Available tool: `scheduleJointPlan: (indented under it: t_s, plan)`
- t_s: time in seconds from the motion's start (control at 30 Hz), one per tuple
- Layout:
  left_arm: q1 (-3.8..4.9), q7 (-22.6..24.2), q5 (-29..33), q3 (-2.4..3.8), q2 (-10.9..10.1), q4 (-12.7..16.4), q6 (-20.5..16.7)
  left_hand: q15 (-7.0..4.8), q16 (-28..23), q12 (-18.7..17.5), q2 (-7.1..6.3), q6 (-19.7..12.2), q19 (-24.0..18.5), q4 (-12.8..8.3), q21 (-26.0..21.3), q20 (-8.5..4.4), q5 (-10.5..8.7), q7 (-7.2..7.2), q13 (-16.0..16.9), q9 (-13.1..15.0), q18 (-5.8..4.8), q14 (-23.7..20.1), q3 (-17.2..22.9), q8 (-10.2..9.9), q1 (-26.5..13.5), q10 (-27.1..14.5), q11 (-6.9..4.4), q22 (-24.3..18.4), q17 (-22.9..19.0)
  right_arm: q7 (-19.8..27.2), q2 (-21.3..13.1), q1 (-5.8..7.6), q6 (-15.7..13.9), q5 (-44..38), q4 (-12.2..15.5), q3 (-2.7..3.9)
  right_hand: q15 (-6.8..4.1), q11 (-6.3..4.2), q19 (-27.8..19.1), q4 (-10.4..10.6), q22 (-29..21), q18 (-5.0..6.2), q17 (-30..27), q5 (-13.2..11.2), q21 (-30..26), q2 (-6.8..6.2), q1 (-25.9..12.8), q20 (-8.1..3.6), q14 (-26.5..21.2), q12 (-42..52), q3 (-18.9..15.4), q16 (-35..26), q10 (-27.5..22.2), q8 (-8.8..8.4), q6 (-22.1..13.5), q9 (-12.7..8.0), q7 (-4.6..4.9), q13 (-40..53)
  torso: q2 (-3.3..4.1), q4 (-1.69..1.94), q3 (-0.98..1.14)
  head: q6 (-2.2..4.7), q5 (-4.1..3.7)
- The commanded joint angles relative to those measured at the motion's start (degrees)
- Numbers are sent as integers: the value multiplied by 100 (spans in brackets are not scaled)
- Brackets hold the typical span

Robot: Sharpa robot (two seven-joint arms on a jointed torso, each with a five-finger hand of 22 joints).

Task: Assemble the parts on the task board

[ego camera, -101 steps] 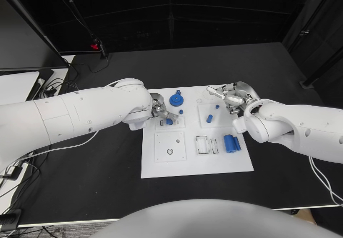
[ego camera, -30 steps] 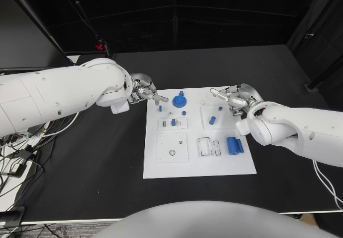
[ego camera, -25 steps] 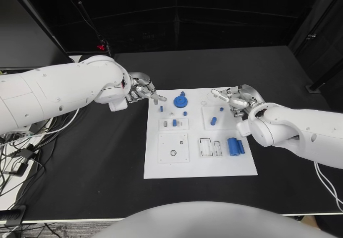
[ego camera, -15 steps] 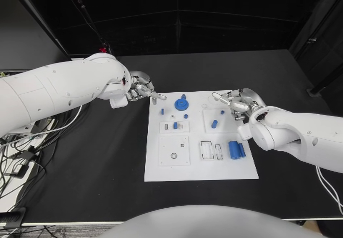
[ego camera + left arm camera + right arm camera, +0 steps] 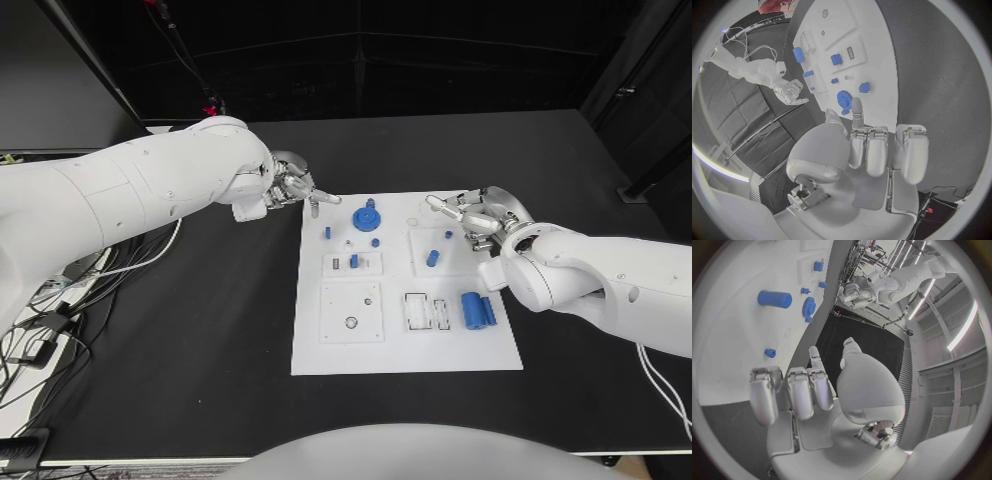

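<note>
Left hand (image 5: 293,187) has withdrawn off the task board (image 5: 404,352), seemingly empty.

Black table (image 5: 216,330) underneath; loose cables (image 5: 43,320) hang off its left edge, beside a pale panel (image 5: 15,160).

Two bulky, smooth white arm shells, left arm (image 5: 137,195) and right arm (image 5: 613,280), each ending in a silver metallic hand: left hand (image 5: 293,187), right hand (image 5: 476,212). Finger segments are pale grey and rounded.
</note>
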Motion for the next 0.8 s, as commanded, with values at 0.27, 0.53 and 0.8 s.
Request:
scheduleJointPlan:
  t_s: [0.27, 0.53, 0.8]
  plan:
    - [-80, -468, -135, 4, 121, -75, 89, -69, 5, -8, 156, 554, 607, 7, 18, -64, 703, -56, 1472, -328, -37, 603, 9, -585, 446, 618, -121, 1509, 1510, 30, 0, 8, 16, 0, 13, 2, 17, 34, 573, -4, 1498, -32, 1510, 15, -8, 49, -14, 28, 585, 14, -38, 14, 607, 11, -36, 9, -6, 1508, -10, 6, 5, -5, -18]
    - [-129, -883, -198, 3, 167, 3, -183, -82, 5, -8, -61, 726, 607, -34, 18, -76, 722, -74, 1472, -374, -37, 603, -106, -766, 491, 618, -137, 1509, 1510, 35, 12, 7, 28, 0, 2, 2, 17, 34, 572, -4, 1497, -32, 1510, 14, -9, 49, -13, 28, 585, 14, -42, 14, 607, 18, -34, 10, -7, 1508, -11, 9, 6, -18, -8]
    - [-158, -1219, -207, 3, 249, -43, -254, -90, 5, -8, -318, 852, 607, -2, 18, -86, 225, -73, 1472, -351, -37, 603, -192, -921, 319, 618, -139, 1509, 1510, 35, 25, 7, 32, 0, -5, 2, 17, 34, 572, -4, 1497, -32, 1510, 14, -9, 49, -13, 28, 585, 14, -42, 14, 607, 18, -34, 10, -7, 1508, -9, 5, 3, -27, 3]
